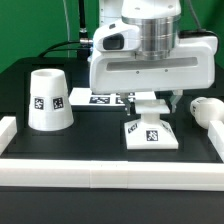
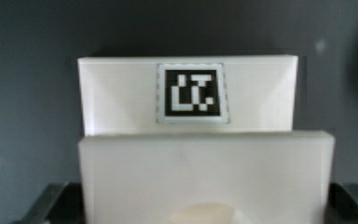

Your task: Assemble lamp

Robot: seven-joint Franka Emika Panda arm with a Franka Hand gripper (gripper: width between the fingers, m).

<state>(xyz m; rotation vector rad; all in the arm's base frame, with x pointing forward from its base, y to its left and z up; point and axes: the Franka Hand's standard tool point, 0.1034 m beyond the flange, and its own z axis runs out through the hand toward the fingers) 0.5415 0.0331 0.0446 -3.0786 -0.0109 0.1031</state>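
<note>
The flat square lamp base point(image 1: 150, 135) sits on the black table in the middle, a tag on its front face. My gripper point(image 1: 152, 104) is straight above it, with its jaws down on either side of the base. In the wrist view the base point(image 2: 190, 130) fills the space between the two dark fingers point(image 2: 51, 205), which press against its sides, and a faint round hole shows in its near face. The tapered shade point(image 1: 48, 100) stands on the exterior view's left. The bulb post point(image 1: 206, 110) lies on the exterior view's right.
The marker board point(image 1: 98, 98) lies flat behind the base, partly hidden by my arm. A long white rail point(image 1: 100, 172) runs along the table's front and turns up both sides. Cables hang at the back.
</note>
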